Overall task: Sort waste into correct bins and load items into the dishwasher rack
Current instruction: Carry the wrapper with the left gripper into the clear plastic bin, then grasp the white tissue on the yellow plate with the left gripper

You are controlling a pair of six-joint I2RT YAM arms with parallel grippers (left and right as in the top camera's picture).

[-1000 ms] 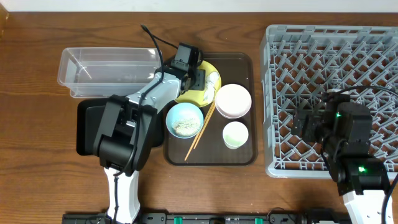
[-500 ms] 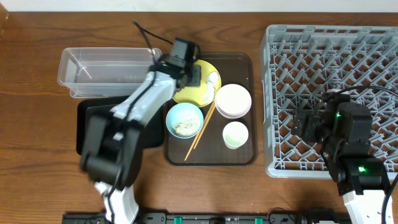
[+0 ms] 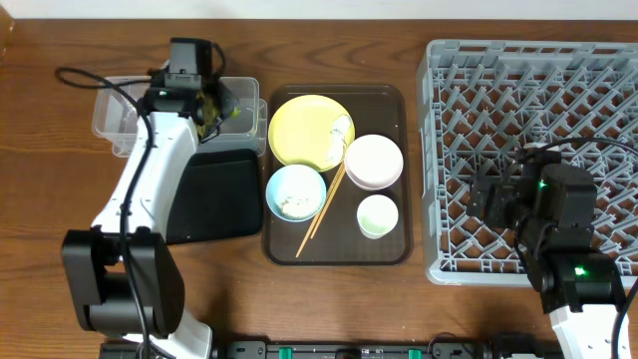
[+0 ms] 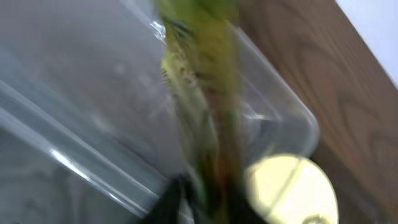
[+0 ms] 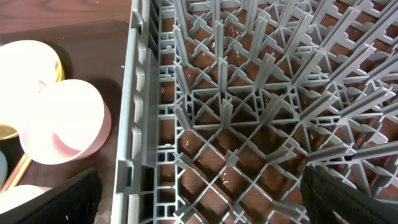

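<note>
- The left tool point(image 3: 219, 105) was pinched on the yellow-green snack wrapper point(image 4: 199, 106). The left wrist view was heavily blurred, so the exact gap between its fingers could not be read.
- The wrapper hung as a long strip over the right end of the clear plastic tub point(image 3: 115, 110). Whether it touched the tub floor could not be told.
- The tub stood at the far left of the wooden surface point(image 3: 60, 219). In the overhead view its near edge met the far edge of the shallow black tray point(image 3: 224, 194).
- Just right of the black tray lay the brown serving tray point(image 3: 389, 249), which carried the dishes.
- The round yellow plate point(image 3: 299, 130) sat in the serving tray's far left corner, with the small white crumpled scrap point(image 3: 339, 130) on its right side.
- The light-blue bowl point(image 3: 274, 184) stood nearer than the plate, with whitish rice-like scraps point(image 3: 294, 204) in its bottom.
- The white bowl point(image 3: 374, 162) was just right of the plate, and the small pale-green cup point(image 3: 378, 215) stood nearer than that bowl.
- The wooden chopsticks point(image 3: 321, 211) lay slanted between the blue bowl and the cup.
- The right tool point(image 3: 490, 199) hung over the left part of the grey dishwasher rack point(image 3: 558, 90). Its fingers were spread wide and it held nothing.
- In the right wrist view that tool point(image 5: 199, 186) showed only dark finger ends at the two lower corners, with the rack's upright pegs between them.
- The rack filled the right side of the surface, close beside the serving tray.
</note>
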